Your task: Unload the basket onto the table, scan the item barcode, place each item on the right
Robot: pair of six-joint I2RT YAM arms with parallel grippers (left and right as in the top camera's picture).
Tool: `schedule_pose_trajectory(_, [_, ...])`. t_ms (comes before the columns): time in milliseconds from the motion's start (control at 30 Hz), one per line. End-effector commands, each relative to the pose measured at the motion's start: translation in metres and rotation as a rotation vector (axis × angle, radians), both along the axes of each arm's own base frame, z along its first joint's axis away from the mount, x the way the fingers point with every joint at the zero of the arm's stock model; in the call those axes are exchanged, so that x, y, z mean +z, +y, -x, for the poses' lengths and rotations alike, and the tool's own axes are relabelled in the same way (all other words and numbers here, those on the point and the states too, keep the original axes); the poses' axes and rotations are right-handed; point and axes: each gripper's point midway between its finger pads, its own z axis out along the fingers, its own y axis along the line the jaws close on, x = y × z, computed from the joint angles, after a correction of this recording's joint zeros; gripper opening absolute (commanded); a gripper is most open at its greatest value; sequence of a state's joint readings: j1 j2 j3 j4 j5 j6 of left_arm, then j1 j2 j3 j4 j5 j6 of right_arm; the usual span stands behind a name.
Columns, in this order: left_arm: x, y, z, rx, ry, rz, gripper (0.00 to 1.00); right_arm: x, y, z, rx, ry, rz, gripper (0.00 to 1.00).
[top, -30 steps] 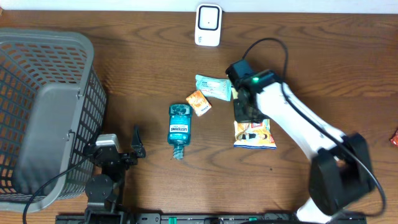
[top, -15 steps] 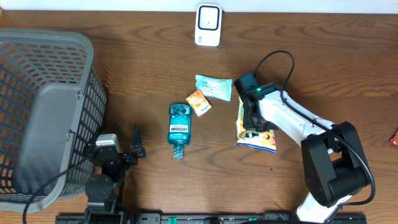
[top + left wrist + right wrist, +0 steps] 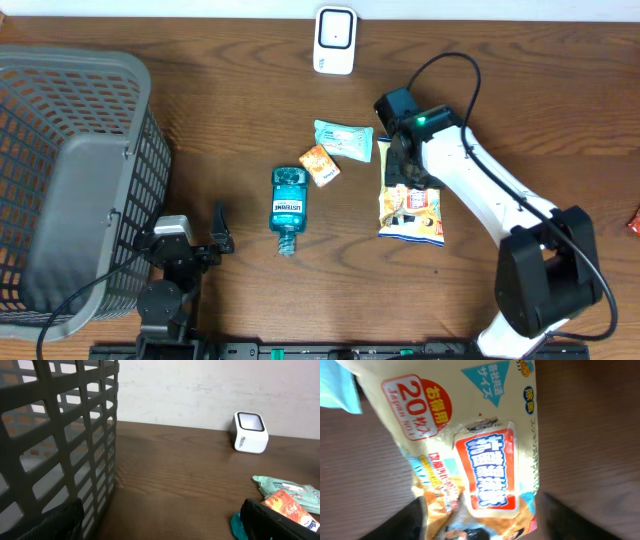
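1. The basket point(image 3: 70, 190) fills the left end of the table point(image 3: 220, 100) and walls off that side.
2. The left tool point(image 3: 218, 232) rests just beside the basket near the front edge, its jaws spread as wide as they go and holding nothing. It is well apart from the task's thing.
3. A blue mouthwash bottle point(image 3: 288, 205) lies with its cap toward the front. Up and to the right of it are an orange sachet point(image 3: 320, 165) and a teal packet point(image 3: 343, 140), all near the path to the scanner.
4. The scanner point(image 3: 335, 40) stands at the far edge, up and left of the wipes pack point(image 3: 410, 212).
5. The wipes pack lies flat on the table with its long axis running far to near. Its far end is directly under the right tool point(image 3: 403, 172), by far the nearer arm.
6. In the right wrist view the dark fingers point(image 3: 415, 520) stand apart on either side of the pack, pinching nothing that I can make out.
7. Judged from this, a lift toward the scanner must clear the teal packet.
8. Bare wood lies to the right, and a red object point(image 3: 634, 218) sits at the right edge.
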State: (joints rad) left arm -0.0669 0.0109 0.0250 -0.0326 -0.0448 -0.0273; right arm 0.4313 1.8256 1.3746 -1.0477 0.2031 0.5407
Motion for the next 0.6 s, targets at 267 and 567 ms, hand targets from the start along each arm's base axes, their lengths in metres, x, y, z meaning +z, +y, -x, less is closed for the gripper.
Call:
schedule_pose_trajectory(267, [-0.017, 0.005, 0.001, 0.029, 0.047, 0.002, 1.00, -0.045, 0.006, 0.014, -0.078, 0.062, 0.067, 0.99])
schedule_pose_trajectory(567, [-0.017, 0.005, 0.001, 0.029, 0.047, 0.002, 1.00, -0.109, 0.001, 0.039, -0.075, 0.248, 0.156, 0.99])
